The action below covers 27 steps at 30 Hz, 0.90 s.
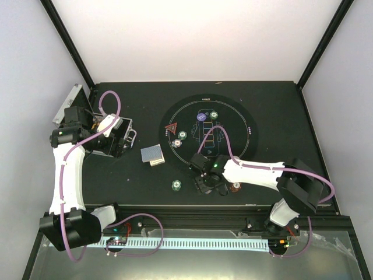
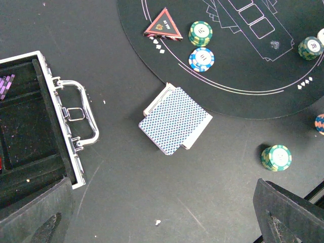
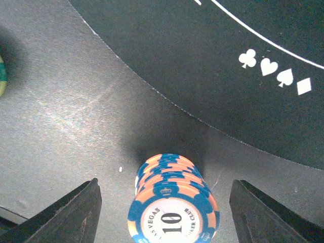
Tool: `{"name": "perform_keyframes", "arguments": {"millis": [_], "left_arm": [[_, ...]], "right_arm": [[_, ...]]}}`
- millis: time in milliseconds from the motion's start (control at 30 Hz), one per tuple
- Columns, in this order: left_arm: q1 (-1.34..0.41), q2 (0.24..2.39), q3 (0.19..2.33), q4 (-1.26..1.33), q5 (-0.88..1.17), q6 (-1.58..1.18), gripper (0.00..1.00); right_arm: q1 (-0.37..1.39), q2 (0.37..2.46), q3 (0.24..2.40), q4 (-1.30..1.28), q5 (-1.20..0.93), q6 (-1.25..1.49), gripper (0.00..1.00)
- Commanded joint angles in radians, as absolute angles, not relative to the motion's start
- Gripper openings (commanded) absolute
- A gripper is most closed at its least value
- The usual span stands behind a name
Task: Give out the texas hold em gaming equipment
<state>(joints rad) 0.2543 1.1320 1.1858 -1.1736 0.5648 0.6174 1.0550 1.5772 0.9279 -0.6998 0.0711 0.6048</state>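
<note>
dark tabletop (image 3: 61, 116) is seen under an orange-blue chip stack (image 3: 173, 202), five o'clock of the mat (image 1: 233, 114); it is judged stiff, light, topple-prone, best pinched across its sides. right gripper (image 3: 168, 217) and left gripper (image 2: 162, 217) are spread wide, empty.

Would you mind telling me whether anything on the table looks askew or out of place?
The deck of playing cards lies off the round mat, between it and the open case, and is not squared: the top cards sit shifted over those beneath. Nothing else stands out.
</note>
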Motion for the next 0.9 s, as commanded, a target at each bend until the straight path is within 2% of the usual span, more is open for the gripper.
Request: {"name": "perform_keyframes", "arguments": {"millis": [0, 200, 567, 767, 867], "left_arm": [[0.261, 1.121, 1.207, -1.161, 0.582, 0.616, 0.99], [0.259, 1.124, 1.207, -1.158, 0.584, 0.614, 0.99], [0.260, 1.120, 1.212, -1.159, 0.576, 0.614, 0.99], [0.261, 1.117, 1.216, -1.163, 0.575, 0.614, 0.99], [0.260, 1.119, 1.216, -1.161, 0.574, 0.612, 0.99]], "right_arm": [[1.066, 1.599, 0.917, -0.721, 0.122, 0.618, 0.72], [1.067, 1.591, 0.911, -0.726, 0.143, 0.626, 0.64], [1.073, 1.589, 0.923, -0.723, 0.133, 0.627, 0.40], [1.074, 1.579, 0.926, -0.718, 0.114, 0.633, 0.23], [1.074, 1.561, 0.938, -0.730, 0.118, 0.632, 0.20]]}}
